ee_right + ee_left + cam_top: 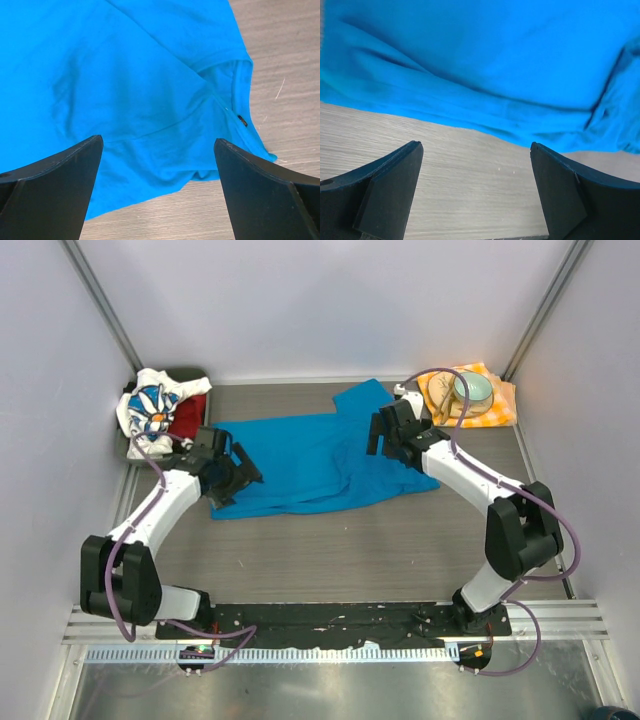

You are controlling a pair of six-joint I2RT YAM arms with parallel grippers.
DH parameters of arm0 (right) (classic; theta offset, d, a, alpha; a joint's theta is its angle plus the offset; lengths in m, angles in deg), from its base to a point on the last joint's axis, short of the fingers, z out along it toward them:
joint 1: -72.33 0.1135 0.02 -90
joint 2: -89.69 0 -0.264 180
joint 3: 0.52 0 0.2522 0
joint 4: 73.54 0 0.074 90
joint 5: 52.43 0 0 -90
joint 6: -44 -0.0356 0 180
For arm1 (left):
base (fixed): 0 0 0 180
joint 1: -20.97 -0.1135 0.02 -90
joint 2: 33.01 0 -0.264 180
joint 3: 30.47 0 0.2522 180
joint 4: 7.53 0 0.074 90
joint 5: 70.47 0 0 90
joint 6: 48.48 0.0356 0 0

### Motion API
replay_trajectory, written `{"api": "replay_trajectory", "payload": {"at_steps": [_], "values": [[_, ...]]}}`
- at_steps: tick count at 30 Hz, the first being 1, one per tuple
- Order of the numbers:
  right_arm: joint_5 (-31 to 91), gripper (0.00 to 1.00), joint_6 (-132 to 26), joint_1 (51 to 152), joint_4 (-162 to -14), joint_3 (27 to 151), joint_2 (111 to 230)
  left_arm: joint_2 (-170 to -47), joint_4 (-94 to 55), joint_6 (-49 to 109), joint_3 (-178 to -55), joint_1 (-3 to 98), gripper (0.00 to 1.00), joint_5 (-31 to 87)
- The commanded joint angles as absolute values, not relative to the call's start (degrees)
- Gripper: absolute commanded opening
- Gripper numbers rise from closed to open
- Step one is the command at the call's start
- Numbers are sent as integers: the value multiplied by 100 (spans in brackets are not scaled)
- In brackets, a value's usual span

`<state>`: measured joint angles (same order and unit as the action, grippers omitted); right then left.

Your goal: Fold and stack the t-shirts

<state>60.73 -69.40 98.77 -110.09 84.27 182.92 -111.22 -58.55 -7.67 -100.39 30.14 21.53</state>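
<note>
- Blue t-shirt (320, 465) lies spread and unfolded, mid-counter (330, 550).
- Left gripper (476, 165) and right gripper (157, 160) hover over its edges, jaws wide, empty.
- Daisy t-shirt (150, 405) and red t-shirt (190, 418) lie heaped at 10 o'clock; nothing stacked.

Overhead, wrist views close (probably sharing t-shirt (310, 460))

Table (330, 550) open nr-side of blue t-shirt (310, 460); bowl (472, 390) far-rt.
</note>
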Motion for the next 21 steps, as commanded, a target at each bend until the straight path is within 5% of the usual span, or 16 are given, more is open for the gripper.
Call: {"api": "replay_trajectory", "payload": {"at_steps": [1,21], "values": [[5753,100,-7219,9659,-10971,8215,18171,-11043,-5593,-875,-9995,3634,93,2050],[4786,97,-7395,9580,-10778,7556,18101,-11667,-4933,-814,-9582,3714,89,1436]]}}
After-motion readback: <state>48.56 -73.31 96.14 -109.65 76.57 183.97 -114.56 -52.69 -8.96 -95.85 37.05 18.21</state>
